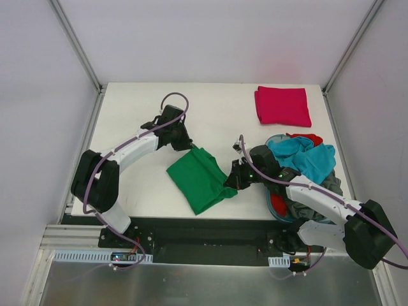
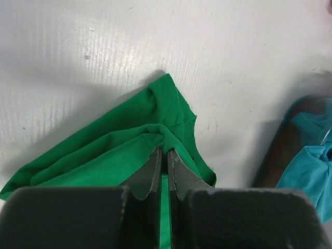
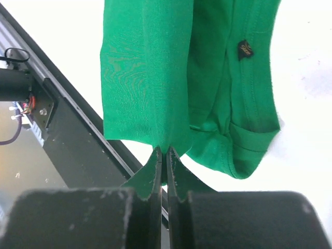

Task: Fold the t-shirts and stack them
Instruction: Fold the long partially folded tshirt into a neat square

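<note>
**Desk:** What does your left gripper (image 1: 189, 146) hold?

**Caption:** Its fingers are pinched together on the far corner of the bright green t-shirt (image 1: 201, 178). The cloth bunches up right at the tips and lies on the white counter (image 1: 127, 115).

**Desk:** And across from it?

**Caption:** Your right gripper (image 1: 231, 182) is clamped on the opposite edge of the same shirt. The shirt lies loosely doubled between your two grippers, and a small dark label (image 3: 244, 48) shows just ahead of the right one.

**Desk:** Further right?

**Caption:** Just behind your right gripper, a teal t-shirt (image 1: 305, 157), a red t-shirt (image 1: 312, 138) and a dark grey t-shirt (image 1: 329, 185) are heaped in the round blue tub (image 1: 275, 204). Well beyond that gripper, the crimson-pink t-shirt (image 1: 282, 106) lies folded flat.
</note>
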Available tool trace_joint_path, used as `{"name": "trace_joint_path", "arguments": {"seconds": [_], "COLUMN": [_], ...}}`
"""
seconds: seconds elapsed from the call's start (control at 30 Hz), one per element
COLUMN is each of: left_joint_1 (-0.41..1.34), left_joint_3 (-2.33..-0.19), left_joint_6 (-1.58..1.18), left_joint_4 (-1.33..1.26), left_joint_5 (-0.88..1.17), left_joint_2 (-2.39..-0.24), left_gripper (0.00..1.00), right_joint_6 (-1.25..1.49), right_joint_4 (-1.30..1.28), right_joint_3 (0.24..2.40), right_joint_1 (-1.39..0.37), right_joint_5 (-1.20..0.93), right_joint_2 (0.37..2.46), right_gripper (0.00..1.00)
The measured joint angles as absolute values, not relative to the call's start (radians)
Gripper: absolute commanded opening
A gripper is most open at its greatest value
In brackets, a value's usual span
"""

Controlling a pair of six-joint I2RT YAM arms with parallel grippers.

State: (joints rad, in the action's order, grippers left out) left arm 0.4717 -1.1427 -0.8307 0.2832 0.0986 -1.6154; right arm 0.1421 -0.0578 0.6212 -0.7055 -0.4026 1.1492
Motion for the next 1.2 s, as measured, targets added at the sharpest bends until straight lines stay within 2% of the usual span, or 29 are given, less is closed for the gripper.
{"name": "trace_joint_path", "arguments": {"seconds": [0.3,0.7,0.73,0.87,0.97,1.0,1.1,1.13,1.17,1.2], "left_joint_1": [0.485,0.485,0.485,0.485,0.483,0.483,0.482,0.483,0.483,0.483], "left_joint_3": [-1.221,-1.227,-1.227,-1.248,-1.264,-1.269,-1.290,-1.299,-1.306,-1.311], "left_joint_6": [-0.790,-0.757,-0.753,-0.726,-0.706,-0.698,-0.664,-0.653,-0.642,-0.635], "left_joint_4": [0.269,0.269,0.269,0.269,0.260,0.258,0.258,0.259,0.258,0.258], "left_joint_5": [0.160,0.205,0.209,0.241,0.253,0.258,0.298,0.318,0.334,0.344], "left_joint_2": [-1.743,-1.764,-1.764,-1.775,-1.796,-1.805,-1.833,-1.840,-1.844,-1.844], "left_gripper": [0.00,0.01,0.02,0.21,0.32,0.39,0.68,0.73,0.77,0.85], "right_joint_6": [0.157,0.245,0.252,0.282,0.298,0.302,0.305,0.300,0.294,0.287], "right_joint_4": [-0.081,-0.111,-0.115,-0.149,-0.190,-0.206,-0.253,-0.278,-0.305,-0.328], "right_joint_3": [0.607,0.607,0.607,0.607,0.607,0.607,0.610,0.617,0.628,0.644], "right_joint_1": [-0.702,-0.699,-0.697,-0.690,-0.690,-0.690,-0.690,-0.690,-0.690,-0.690], "right_joint_5": [-0.355,-0.379,-0.378,-0.340,-0.294,-0.281,-0.231,-0.210,-0.187,-0.165], "right_joint_2": [1.150,1.135,1.134,1.140,1.173,1.187,1.212,1.213,1.213,1.213], "right_gripper": [0.03,0.05,0.06,0.11,0.22,0.33,0.66,0.75,0.90,0.96]}}
